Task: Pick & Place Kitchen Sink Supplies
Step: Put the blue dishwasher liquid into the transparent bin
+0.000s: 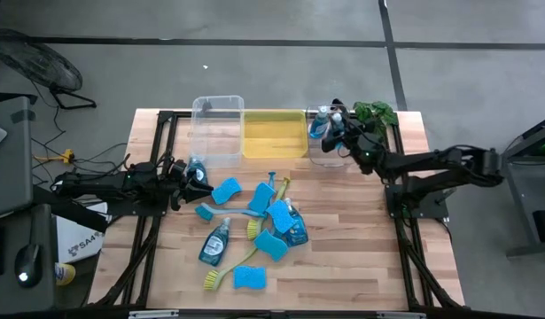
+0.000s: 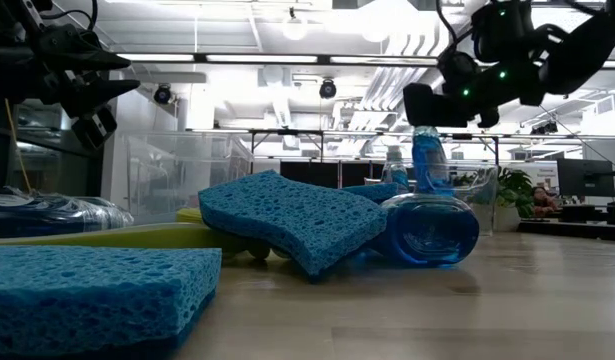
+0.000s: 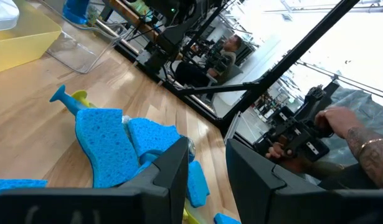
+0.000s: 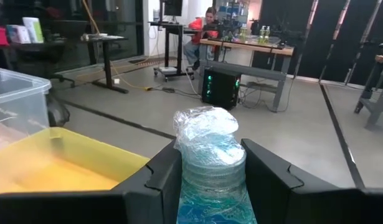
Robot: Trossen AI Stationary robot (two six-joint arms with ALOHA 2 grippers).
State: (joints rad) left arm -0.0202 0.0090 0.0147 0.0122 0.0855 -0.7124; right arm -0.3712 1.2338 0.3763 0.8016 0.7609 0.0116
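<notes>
My right gripper [image 1: 332, 129] is shut on a small clear bottle of blue dish soap [image 4: 211, 168], held above the small clear bin [image 1: 325, 152] at the far right. My left gripper [image 3: 207, 177] is open with a narrow gap and nothing between its fingers. It hovers at the table's left, beside another soap bottle [image 1: 197, 167]. A pile in the middle of the table holds blue sponges [image 1: 226, 190], two lying soap bottles [image 1: 214, 244] and long-handled brushes [image 1: 223, 270]. My right gripper pinches the soap bottle between its two fingers, on the upper body just below the cap [image 4: 207, 127]. The fingers [image 4: 155, 177] come level from the table's right. The bottle stands roughly upright and is lifted clear, its top above the fingers.
A large clear bin [image 1: 217, 128] and a yellow bin [image 1: 274, 135] stand side by side at the far edge. A green leafy plant [image 1: 376, 112] sits at the far right corner. Bare wood lies at the table's right and near sides. People sit in the room behind.
</notes>
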